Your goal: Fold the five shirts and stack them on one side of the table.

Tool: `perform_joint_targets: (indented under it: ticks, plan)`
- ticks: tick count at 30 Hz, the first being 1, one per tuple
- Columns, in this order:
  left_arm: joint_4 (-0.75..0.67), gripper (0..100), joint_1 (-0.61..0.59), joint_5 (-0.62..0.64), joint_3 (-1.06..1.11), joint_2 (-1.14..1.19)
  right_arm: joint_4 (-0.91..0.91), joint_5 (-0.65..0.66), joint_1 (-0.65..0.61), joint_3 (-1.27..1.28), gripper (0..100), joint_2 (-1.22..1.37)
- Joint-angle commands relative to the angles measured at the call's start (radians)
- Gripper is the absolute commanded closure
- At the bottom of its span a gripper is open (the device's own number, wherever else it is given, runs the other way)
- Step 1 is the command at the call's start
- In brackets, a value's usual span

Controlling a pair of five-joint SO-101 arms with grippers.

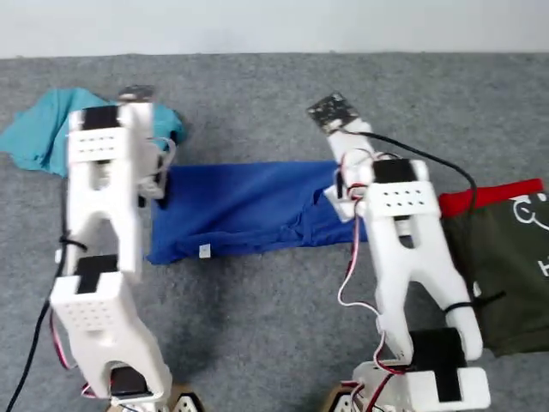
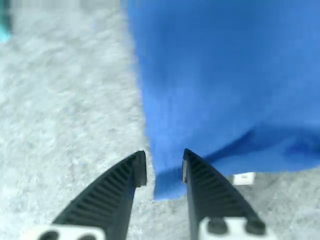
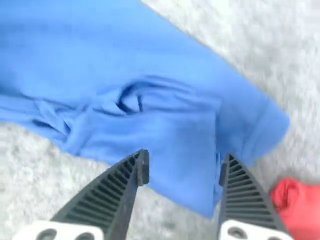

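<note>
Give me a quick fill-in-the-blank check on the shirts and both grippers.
1. The left gripper and right gripper sit at opposite ends of the ____ shirt.
2. Both grippers' jaws are ____.
3. The red shirt and dark green shirt lie on the ____ gripper's side.
4. The teal shirt lies on the ____ gripper's side.
Missing words: blue; partly open; right; left.

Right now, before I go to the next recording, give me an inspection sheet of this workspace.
Surface: grey table, fuzzy cover.
Job's things: blue shirt partly folded, mid-table; teal shirt bunched, far left; red shirt against dark shirt, right.
Clutter: nothing seen.
Grippers: left gripper partly open at blue shirt's corner; right gripper open over its other end.
Cables: wires along both arms.
Surroundings: pale wall behind.
</note>
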Motion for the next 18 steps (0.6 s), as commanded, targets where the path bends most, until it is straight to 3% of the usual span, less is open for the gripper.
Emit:
perform_joint_targets:
  ticks: [1, 6, 18]
  plan:
    - [0.006, 86, -0.026, 0.025, -0.036, -0.002, 0.042, -0.009, 0.028, -0.037, 76.1, -0.054]
    - [0.006, 77, -0.043, 0.026, -0.101, 0.14, 0.07, -0.009, 0.025, -0.037, 76.1, -0.056]
    - [0.006, 77, -0.087, 0.084, -0.39, 0.502, 0.07, -0.009, 0.024, -0.035, 76.1, -0.056]
